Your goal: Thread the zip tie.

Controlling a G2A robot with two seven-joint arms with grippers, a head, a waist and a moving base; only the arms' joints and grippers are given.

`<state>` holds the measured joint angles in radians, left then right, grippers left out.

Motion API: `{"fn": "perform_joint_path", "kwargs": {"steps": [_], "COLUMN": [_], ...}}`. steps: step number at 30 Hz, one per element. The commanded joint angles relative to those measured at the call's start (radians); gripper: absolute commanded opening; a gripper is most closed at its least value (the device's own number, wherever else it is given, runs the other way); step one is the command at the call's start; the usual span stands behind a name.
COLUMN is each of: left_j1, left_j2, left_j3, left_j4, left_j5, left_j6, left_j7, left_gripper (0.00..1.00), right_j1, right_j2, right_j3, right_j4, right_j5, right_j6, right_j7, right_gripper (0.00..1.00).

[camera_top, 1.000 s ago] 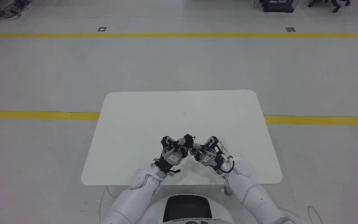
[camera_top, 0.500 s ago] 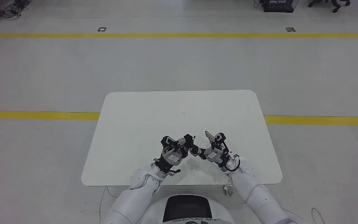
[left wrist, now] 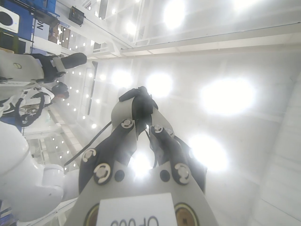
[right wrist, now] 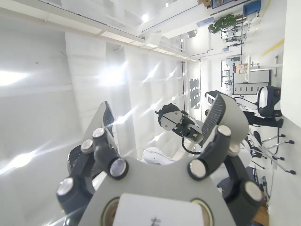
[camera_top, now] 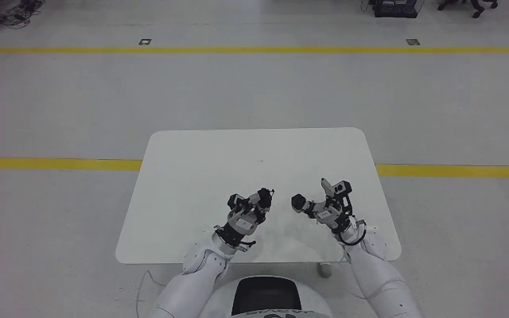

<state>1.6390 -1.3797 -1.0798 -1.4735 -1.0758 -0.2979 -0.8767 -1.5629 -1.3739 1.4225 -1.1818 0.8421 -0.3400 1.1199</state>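
Left gripper (left wrist: 139,96): clamped tight on black zip tie (left wrist: 140,105), strap tail hanging loose. Right gripper (camera_top: 318,195): at 3 o'clock of left, gaping wide, empty, well apart. Both over table (camera_top: 199,183), 6 o'clock edge. White wrist label, print cut off.

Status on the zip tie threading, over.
Left claw shut on thin black plastic zip tie, tail sticking out. Right claw open, empty, apart from left. Both above white table.

White rect. table (camera_top: 199,159) w/ rounded corners, on pale floor (camera_top: 79,95) w/ yellow lines (camera_top: 238,50).
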Motion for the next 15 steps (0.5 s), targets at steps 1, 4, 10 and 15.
{"fn": "perform_joint_path", "kwargs": {"steps": [1, 4, 10, 15], "left_j1": [0.016, 0.041, 0.074, 0.074], "left_j2": [0.003, 0.009, 0.021, 0.021], "left_j3": [-0.003, -0.010, -0.021, -0.021], "left_j4": [-0.033, -0.087, -0.154, -0.154], "left_j5": [0.003, 0.013, 0.032, 0.032], "left_j6": [0.002, 0.006, 0.028, 0.028], "left_j7": [0.006, 0.016, 0.016, 0.016], "left_gripper": [0.00, 0.00, 0.00, 0.00], "right_j1": [-0.021, -0.045, -0.067, -0.067], "right_j2": [0.000, -0.001, -0.007, -0.007], "right_j3": [0.018, 0.039, 0.038, 0.038], "right_j4": [-0.037, -0.080, -0.107, -0.107], "right_j5": [-0.011, -0.022, -0.047, -0.047], "right_j6": [0.000, 0.000, 0.000, 0.000], "right_j7": [-0.011, -0.027, -0.040, -0.040], "right_gripper": [1.00, 1.00, 1.00, 1.00]}}
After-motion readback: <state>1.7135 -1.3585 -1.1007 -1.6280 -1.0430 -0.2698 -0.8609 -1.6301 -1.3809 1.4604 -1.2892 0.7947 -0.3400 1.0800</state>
